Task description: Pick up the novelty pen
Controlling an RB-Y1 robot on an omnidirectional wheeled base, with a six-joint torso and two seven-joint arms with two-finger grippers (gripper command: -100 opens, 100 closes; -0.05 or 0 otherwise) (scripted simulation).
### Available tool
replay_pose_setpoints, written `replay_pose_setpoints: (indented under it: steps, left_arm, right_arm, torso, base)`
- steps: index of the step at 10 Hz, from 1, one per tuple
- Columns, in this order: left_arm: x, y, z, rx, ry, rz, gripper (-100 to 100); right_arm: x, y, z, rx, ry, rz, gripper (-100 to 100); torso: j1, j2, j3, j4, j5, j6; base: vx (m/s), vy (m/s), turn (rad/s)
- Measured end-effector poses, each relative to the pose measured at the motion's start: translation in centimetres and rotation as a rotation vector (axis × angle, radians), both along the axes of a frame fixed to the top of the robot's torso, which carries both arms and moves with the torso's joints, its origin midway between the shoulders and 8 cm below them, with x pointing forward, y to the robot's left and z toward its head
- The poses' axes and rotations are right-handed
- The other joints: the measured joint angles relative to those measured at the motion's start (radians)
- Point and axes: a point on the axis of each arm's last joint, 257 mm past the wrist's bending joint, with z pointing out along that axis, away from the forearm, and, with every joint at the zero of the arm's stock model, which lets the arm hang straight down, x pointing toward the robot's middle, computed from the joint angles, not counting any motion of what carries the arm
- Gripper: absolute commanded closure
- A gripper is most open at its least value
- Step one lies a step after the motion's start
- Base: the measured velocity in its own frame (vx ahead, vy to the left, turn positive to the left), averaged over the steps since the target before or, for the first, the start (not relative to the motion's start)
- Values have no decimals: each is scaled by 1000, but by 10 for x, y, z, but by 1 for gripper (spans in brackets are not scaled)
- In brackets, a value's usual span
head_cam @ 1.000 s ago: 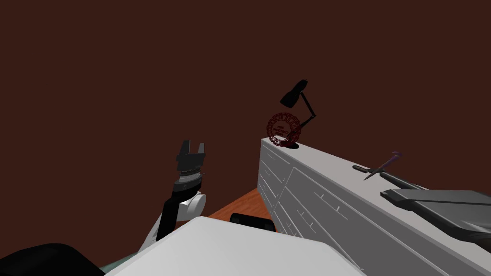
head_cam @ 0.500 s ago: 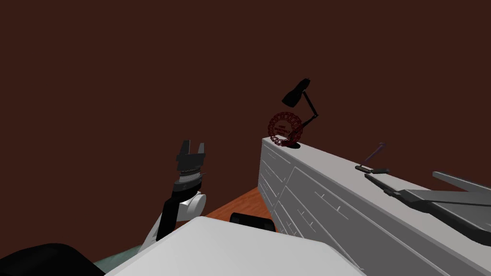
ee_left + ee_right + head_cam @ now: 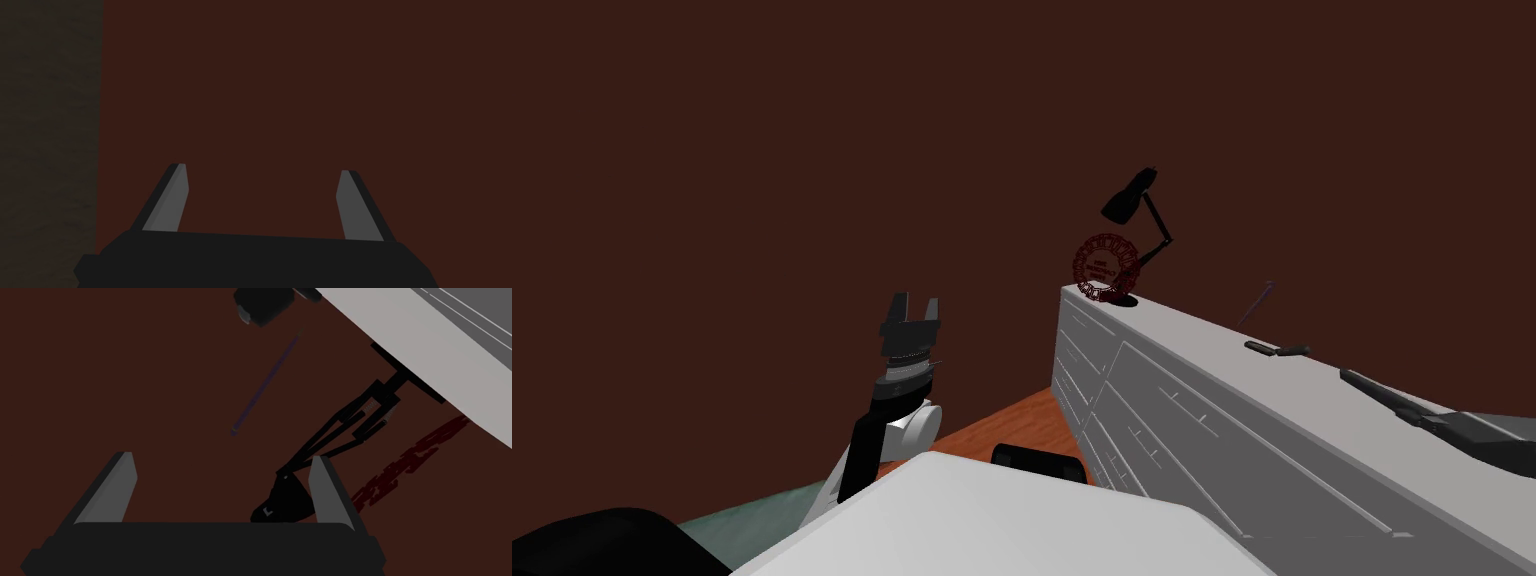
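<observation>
1. Novelty pen (image 3: 1257, 302): a thin, dark purple stick, tilted. It shows against the dark red wall (image 3: 812, 150) just above the back edge of the white chest of drawers (image 3: 1202, 345). It is close to a small dark block (image 3: 1257, 347) lying on the chest's top. I cannot tell whether its lower end rests on the chest.
2. The right gripper (image 3: 222, 457) looks along the chest's top with its fingers spread wide and nothing between them. The pen lies ahead of it, apart from both fingertips. I judge the wide gap is kept so the slim shaft can pass between the blades on approach.
3. The left gripper (image 3: 915, 299) is raised off the chest's near end, out over the floor. Its fingers are apart and empty, and it is probably parked there to stay clear.
4. A black desk lamp (image 3: 1137, 215) and a dark red ring-shaped ornament (image 3: 1104, 265) stand together at the chest's far corner. They are well apart from the pen and unlikely to hinder the reach.
5. The chest's drawers (image 3: 1112, 400) are all closed, so their contents are hidden. I can make out no holder around the pen.
</observation>
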Motion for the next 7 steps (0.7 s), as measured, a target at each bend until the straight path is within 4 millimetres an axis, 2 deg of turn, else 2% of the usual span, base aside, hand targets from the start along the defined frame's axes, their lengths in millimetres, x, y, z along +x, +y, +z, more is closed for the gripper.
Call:
replay_pose_setpoints:
  steps: [2,3,5,7]
  left_arm:
    - [0,0,0,0,0,0,0]
    - [0,0,0,0,0,0,0]
    - [0,0,0,0,0,0,0]
    - [0,0,0,0,0,0,0]
  right_arm:
    - [-4,-11,10,-3,-3,-30,-100]
    - [-8,-18,13,-7,-3,-47,-100]
    - [2,-6,6,-21,10,-9,-100]
    - [13,14,-1,-33,18,42,-100]
  torso:
    - [1,-1,-1,0,0,0]
    - [2,-3,-2,-1,0,0]
    - [1,-15,-8,-3,0,0]
    - [-1,-13,-8,-3,0,0]
  base:
    - [-23,13,69]
    - [103,30,65]
    - [167,-10,12]
    - [97,-26,0]
